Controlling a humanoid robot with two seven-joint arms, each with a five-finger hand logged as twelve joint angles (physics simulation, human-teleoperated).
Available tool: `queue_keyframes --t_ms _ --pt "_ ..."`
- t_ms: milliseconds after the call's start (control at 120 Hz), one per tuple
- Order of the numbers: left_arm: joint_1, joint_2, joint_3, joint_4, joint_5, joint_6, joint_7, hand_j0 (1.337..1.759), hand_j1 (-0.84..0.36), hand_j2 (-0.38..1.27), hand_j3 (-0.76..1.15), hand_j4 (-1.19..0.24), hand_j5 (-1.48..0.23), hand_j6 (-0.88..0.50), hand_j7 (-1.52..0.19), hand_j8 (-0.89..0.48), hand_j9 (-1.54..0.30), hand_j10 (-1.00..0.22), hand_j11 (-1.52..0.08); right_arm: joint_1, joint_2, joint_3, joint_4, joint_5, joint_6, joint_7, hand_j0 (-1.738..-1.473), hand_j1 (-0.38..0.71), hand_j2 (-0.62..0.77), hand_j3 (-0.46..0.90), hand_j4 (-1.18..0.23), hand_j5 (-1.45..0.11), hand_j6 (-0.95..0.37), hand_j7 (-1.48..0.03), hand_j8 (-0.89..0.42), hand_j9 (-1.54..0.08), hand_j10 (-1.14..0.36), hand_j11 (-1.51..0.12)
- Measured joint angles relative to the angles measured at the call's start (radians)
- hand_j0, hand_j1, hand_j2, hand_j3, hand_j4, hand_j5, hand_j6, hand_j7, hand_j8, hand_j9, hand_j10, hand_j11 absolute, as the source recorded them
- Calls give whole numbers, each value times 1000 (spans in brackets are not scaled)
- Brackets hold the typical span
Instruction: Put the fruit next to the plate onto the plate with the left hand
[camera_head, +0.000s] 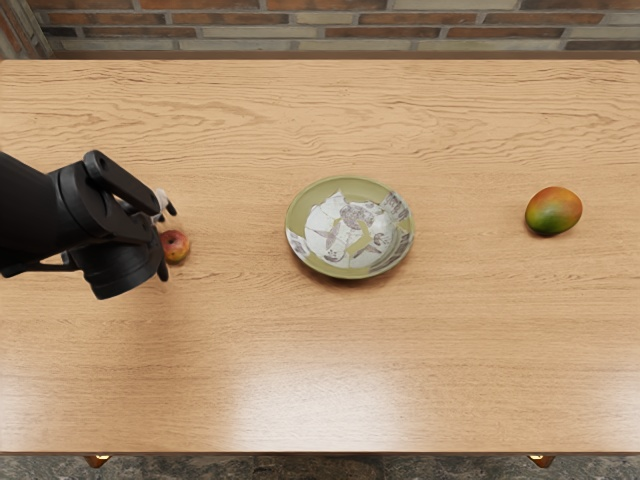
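Red fruit (177, 245), small and round with a yellowish patch, shown against the left hand (148, 238). The left arm is black and bulky. It enters from the picture's left edge and ends at the hand, which sits directly against the fruit. The fruit shows at the hand's 3 o'clock side, and its left part is hidden behind the dark casing. Whether the hand is closed on the fruit or only beside it cannot be told from this view, because the wrist covers the place of contact. The fruit sits low against the wooden table (320, 360), in the left part of the tabletop, and is off the plate.

At 3 o'clock from the fruit, well apart from it and near the middle of the table, lies the plate (300, 205). It is round, with an olive-green rim and a grey-white patterned centre.

At 3 o'clock from the plate, again well apart and near the table's right edge, lies a mango (553, 210), coloured red, orange and green.

At 12 o'clock, beyond the far edge of the table, runs a brick wall (320, 25)
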Motion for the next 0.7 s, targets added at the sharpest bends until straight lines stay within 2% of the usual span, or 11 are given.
queue_keyframes --t_ms 700 --pt "18 0 -62 6 53 18 1 1658 1 58 0 -291 -378 -291 -378 -291 -377 -291 -377 0 0 0 0 0 0 0 -1658 -322 -5 0 -22 -29 -22 -29 -22 -29 -22 -29"
